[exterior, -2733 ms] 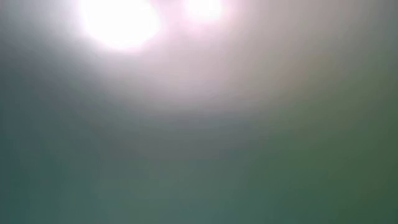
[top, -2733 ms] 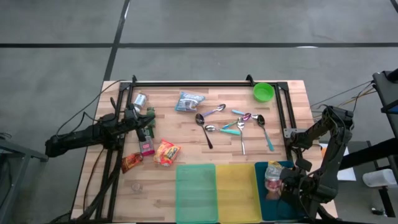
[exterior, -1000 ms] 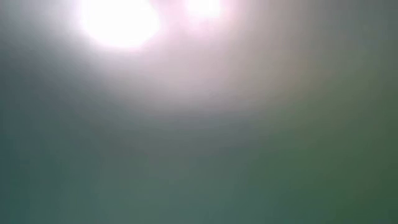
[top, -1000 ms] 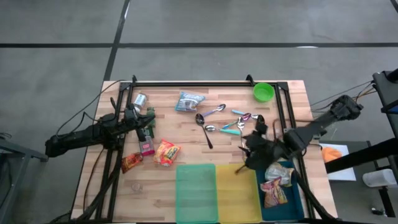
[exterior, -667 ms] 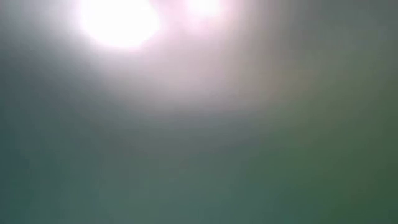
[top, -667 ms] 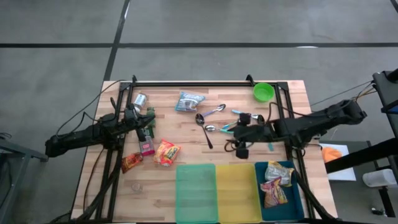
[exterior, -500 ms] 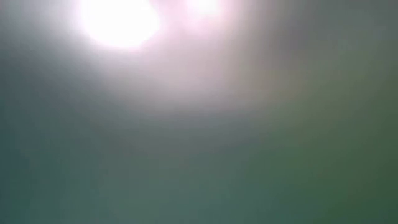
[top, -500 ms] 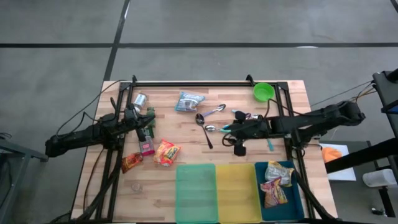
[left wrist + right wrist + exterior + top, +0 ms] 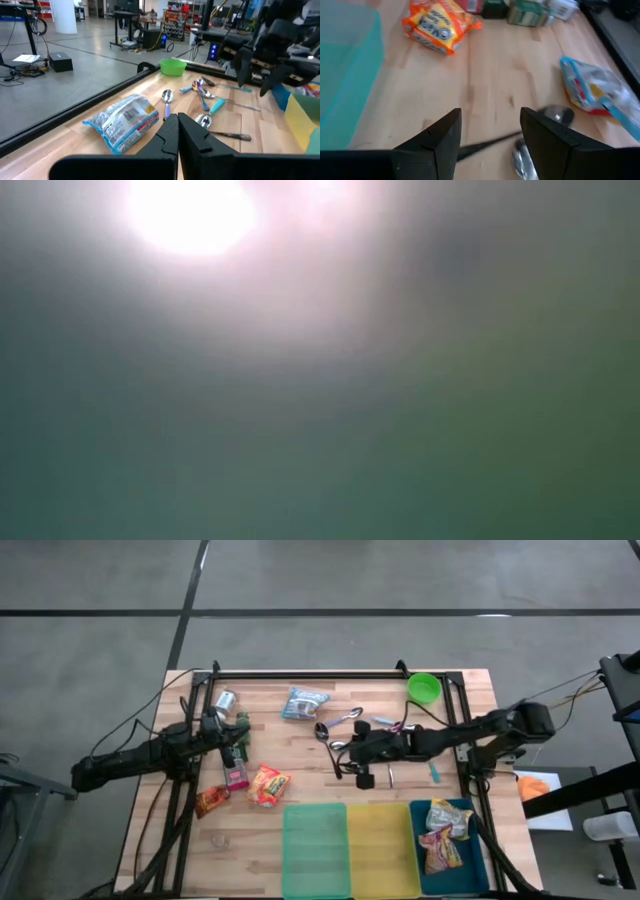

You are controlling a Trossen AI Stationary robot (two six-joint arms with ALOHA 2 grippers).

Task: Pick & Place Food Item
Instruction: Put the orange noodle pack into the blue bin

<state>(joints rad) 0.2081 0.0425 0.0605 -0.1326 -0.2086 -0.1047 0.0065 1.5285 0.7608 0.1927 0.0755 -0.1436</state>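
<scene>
Currently the right gripper (image 9: 352, 762) sits mid-frame in the high view, arm stretched in from the right edge across the spoons (image 9: 385, 742). Its fingers (image 9: 438, 140) stand apart with nothing between them; in the right wrist view only bare wood, a dark spoon handle and part of a silver spoon's bowl show in the gap.

Left gripper (image 9: 232, 740) is parked at the left of the table, jaws closed and empty, fingers (image 9: 170, 131) pressed together in the left wrist view, pointing toward the blue-white snack bag (image 9: 125, 120).

Food items, high view:
- orange snack bag (image 9: 268, 785) lower left of centre, flat on the wood, just beside the pink packet (image 9: 236, 777)
- red-brown packet (image 9: 210, 801) below and left of those
- blue-white snack bag upper centre, near the back rail
- small can (image 9: 224, 700) upper left
- two bags already in the blue bin (image 9: 472, 870) at lower right: a pale one (image 9: 445, 816) on top, a red-yellow one (image 9: 438, 848) below it

Green bin (image 9: 315, 850) and yellow bin (image 9: 381, 850) sit side by side along the bottom edge, touching the blue bin's row. Green bowl (image 9: 424, 688) is at upper right.

Right wrist view has the orange snack bag at upper left and the blue-white bag at the right edge, both well apart from the fingers.

Low view is washed out, nothing readable.
</scene>
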